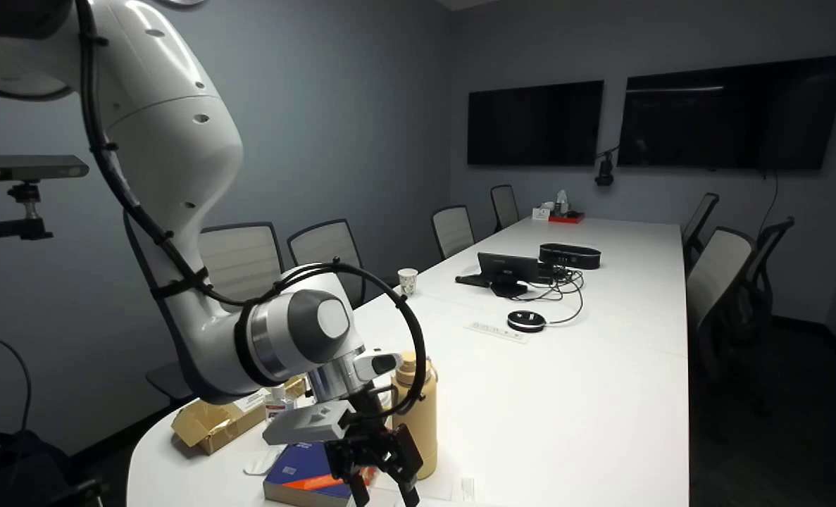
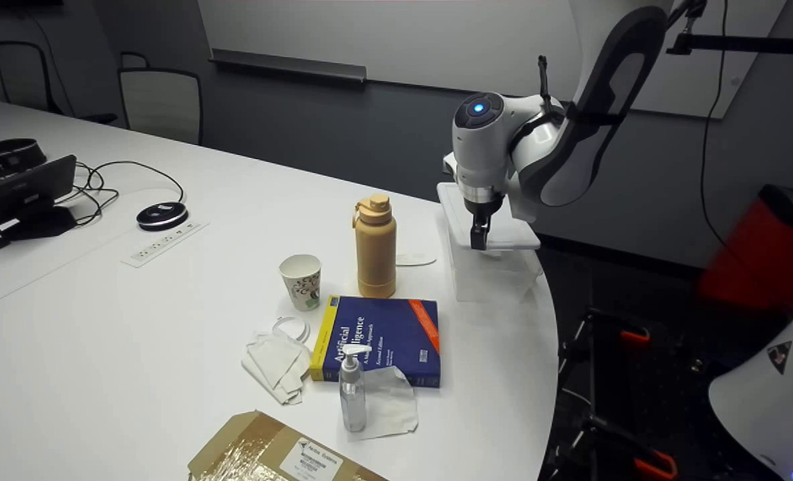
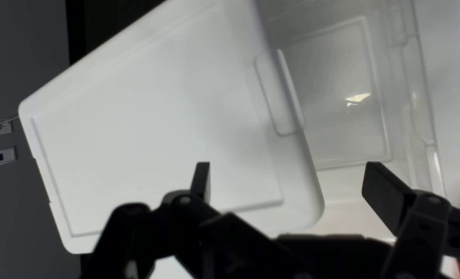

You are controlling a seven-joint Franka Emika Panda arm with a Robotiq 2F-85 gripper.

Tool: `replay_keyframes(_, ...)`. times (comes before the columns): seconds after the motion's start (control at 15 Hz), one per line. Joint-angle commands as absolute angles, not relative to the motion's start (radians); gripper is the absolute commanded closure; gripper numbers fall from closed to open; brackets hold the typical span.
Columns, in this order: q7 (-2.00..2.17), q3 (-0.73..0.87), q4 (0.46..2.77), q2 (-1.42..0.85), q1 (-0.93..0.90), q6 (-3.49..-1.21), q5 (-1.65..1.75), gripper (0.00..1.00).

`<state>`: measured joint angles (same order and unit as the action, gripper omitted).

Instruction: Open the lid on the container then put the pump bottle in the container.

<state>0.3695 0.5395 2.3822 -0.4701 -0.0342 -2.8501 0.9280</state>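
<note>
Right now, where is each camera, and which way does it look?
In an exterior view, the camera stands near the rounded end of the white table, looking along it to two wall screens; the arm and pincer show.
In an exterior view, it sits above table height, facing across the table to a whiteboard; arm and pincer show.
The wrist view sits on the arm, looking past the pincer's black fingers at the white lid and clear container.
Both exterior views share the blue book.
</note>
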Motion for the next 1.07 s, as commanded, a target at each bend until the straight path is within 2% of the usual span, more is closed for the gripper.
replay_keyframes(0.0, 0.178, 0.379, 2.454, -0.345, 0.107, -2.857, 0.803, 0.0)
replay_keyframes(0.53, -0.413, 0.02, 2.459, -0.259, 0.326, -2.728, 0.145, 0.0)
replay_keyframes(1.0, -0.659, -0.069, 2.402, -0.246, 0.297, -2.55, -0.123, 0.0)
